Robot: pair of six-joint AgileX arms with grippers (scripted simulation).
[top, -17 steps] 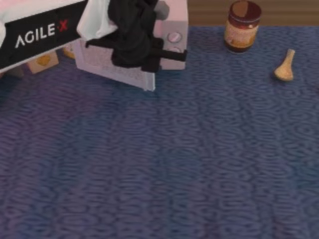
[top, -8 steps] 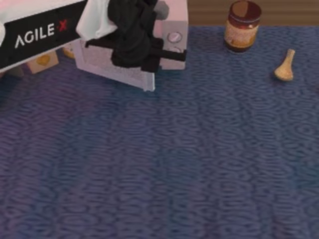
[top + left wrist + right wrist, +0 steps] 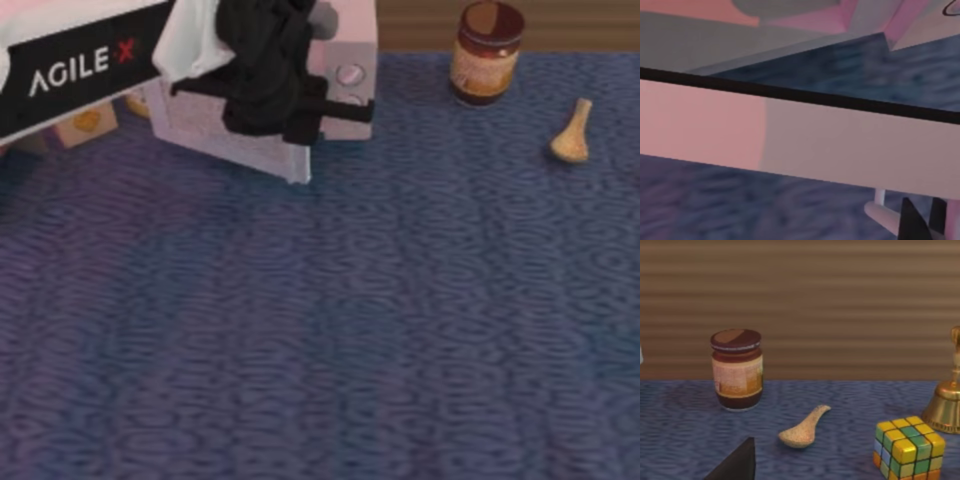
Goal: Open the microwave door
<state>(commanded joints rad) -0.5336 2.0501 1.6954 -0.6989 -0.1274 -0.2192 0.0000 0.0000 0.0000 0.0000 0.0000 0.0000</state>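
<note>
Cloth [image 3: 320, 320]: blue patterned covering over the table, bare across the near and middle ground.

Door [image 3: 240, 148]: white panel, swung partly out from the microwave [image 3: 345, 45] at about 11 o'clock in the top view; its free edge points toward 5 o'clock. In the left wrist view the door's edge [image 3: 840, 150] fills the frame as a pale band with a dark line along it.

Left gripper [image 3: 335, 110]: black, at the door's free edge, in front of the knob panel. The arm's bulk covers most of the microwave front and the door's hinge side. Cannot tell how the jaws stand.

Knob [image 3: 349, 74]: round, silver-grey, just beyond the gripper.

Carton [image 3: 85, 120]: small, orange mark, at 10 o'clock, half under the arm.

Spoon [image 3: 572, 135]: tan, lying at 2 o'clock, well apart from the microwave.

Jar [image 3: 486, 38]: brown lid, pale label, upright at 1 o'clock, beyond the spoon.

Cube [image 3: 907, 446] and brass bell [image 3: 947, 402]: seen from the right wrist only, near the spoon.

Right gripper [image 3: 735, 465]: one dark fingertip in its own view; jaw state cannot be told.

Change from a second ago: door edge and gripper shifted very slightly; all else as before.
</note>
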